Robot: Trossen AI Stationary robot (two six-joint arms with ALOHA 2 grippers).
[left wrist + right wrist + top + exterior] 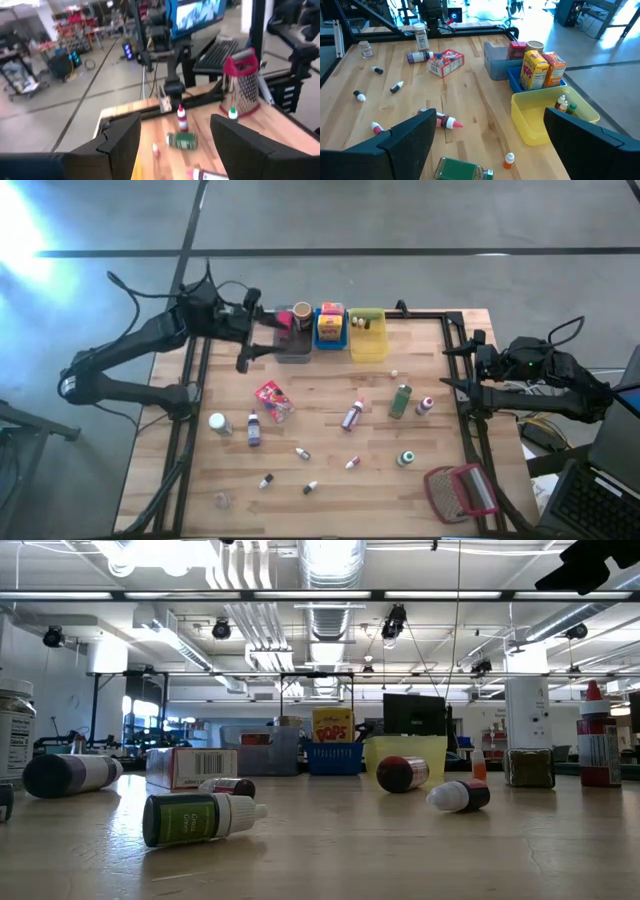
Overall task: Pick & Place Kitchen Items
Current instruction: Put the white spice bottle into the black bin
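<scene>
Pale butcher-block table (330, 480) on a dark frame, set on grey concrete; beyond it a workshop with ceiling ducts, strip lights and monitors. Along the far edge, three bins side by side: grey bin (295, 345) holding a red packet (516, 50) and a round jar, blue bin (331, 337) holding yellow and orange boxes (534, 70), yellow bin (540, 117) holding tiny bottles (562, 104) in one corner. Scattered over the open boards: red snack box (273, 400) lying flat, white-lidded jar (217, 422), purple bottle (253, 429) on its side, green bottle (400, 400) lying down, red-capped bottle (351, 416), and several tiny dropper bottles (302, 453), some with labels too small to read. Red-framed mesh grater (462, 491) near the front right corner, wholly on the table top.

Left gripper (243, 360) hovering just beside the grey bin, fingers parted, holding nothing. Right gripper (447, 368) at the right table edge, well apart from the groceries, fingers spread wide and empty. Both sets of fingers cut off by the wrist pictures' borders.
</scene>
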